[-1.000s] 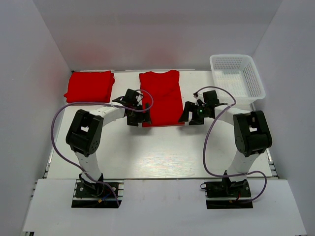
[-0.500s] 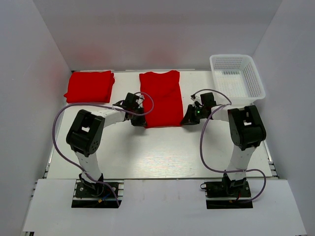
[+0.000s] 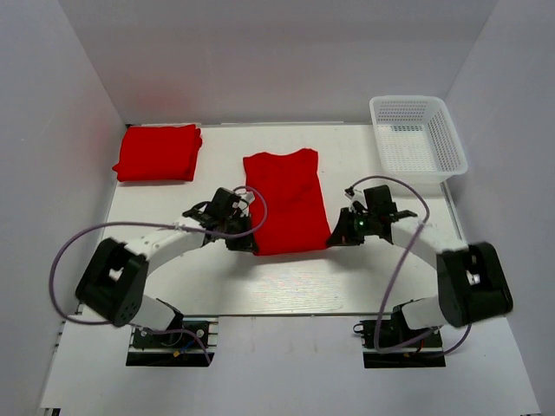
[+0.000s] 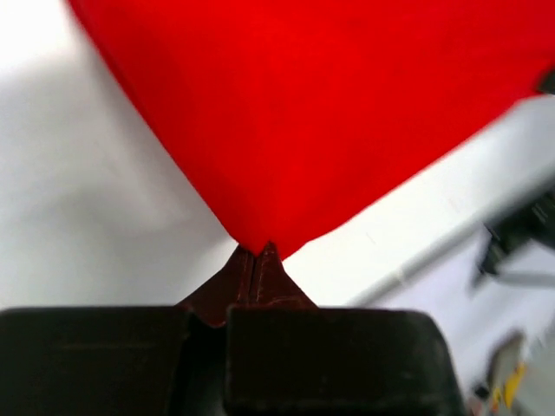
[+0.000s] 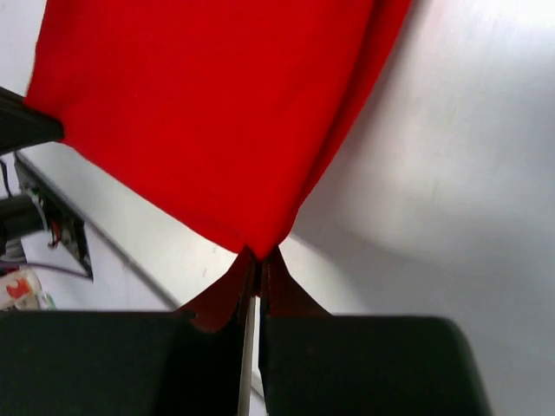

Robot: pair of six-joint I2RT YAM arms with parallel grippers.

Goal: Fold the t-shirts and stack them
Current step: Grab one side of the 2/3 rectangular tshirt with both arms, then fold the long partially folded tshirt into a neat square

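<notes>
pinching both near corners of the red t-shirt (image 3: 284, 201)

left gripper (image 4: 257, 256) is clamped tight on the corner at the shirt's 7 o'clock, and the right gripper (image 5: 257, 260) is clamped just as tight on the one at 5 o'clock, with cloth fanning away from the tips in both wrist views. the shirt lies as a long strip in the middle of the table (image 3: 286, 282), collar end toward 12. a folded t-shirt (image 3: 158, 152) sits well apart at the table's 10 o'clock, and the white mesh basket (image 3: 412, 139) is at 2 o'clock.
</notes>
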